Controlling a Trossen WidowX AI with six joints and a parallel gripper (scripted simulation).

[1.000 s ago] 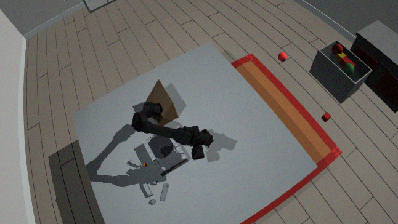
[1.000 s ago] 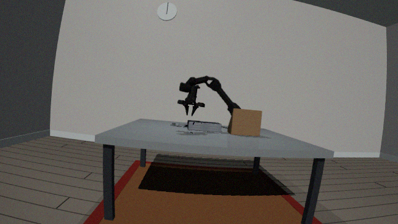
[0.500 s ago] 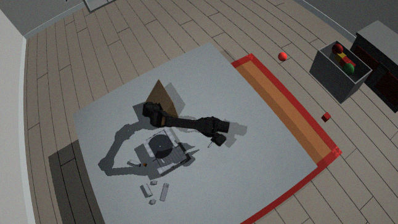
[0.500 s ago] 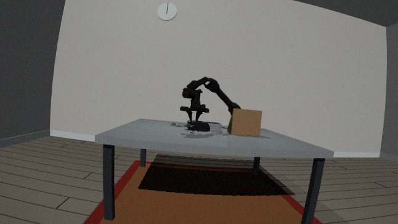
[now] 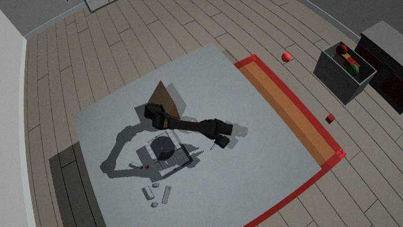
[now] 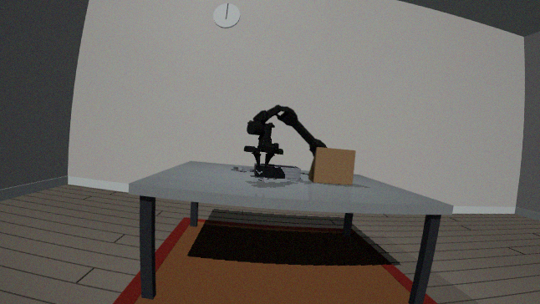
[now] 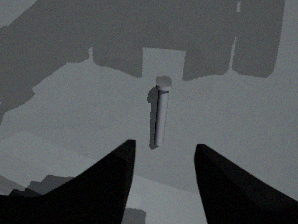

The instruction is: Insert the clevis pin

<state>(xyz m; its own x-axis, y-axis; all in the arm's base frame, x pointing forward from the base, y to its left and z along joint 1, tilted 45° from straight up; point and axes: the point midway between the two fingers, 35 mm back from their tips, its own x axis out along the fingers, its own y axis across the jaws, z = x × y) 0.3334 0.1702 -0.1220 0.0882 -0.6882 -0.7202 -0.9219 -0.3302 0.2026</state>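
Top view: a black robot arm reaches over a pale table, past a steel tray in which a wide, dark disc lies flat, a small light dot at its middle. The steel clevis pin is on the table, apart from the tray, on the side toward the red-bordered orange rug. In the wrist view the pin lies on its side, its head at the end farther from the fingertips. The gripper points down on the pin's side of the tray, fingers partly spread with a gap wider than the pin's shank and nothing pinched between them. A tan box stands near the tray, by the arm's base. The step in hand appears to be the approach to pick up the pin; insertion has yet to be done. The next move likely calls for centring the fingers over the shank, lowering until they straddle it, and closing squarely. A grip too near the tail could let the pin swivel, making it harder to turn upright for the holes.
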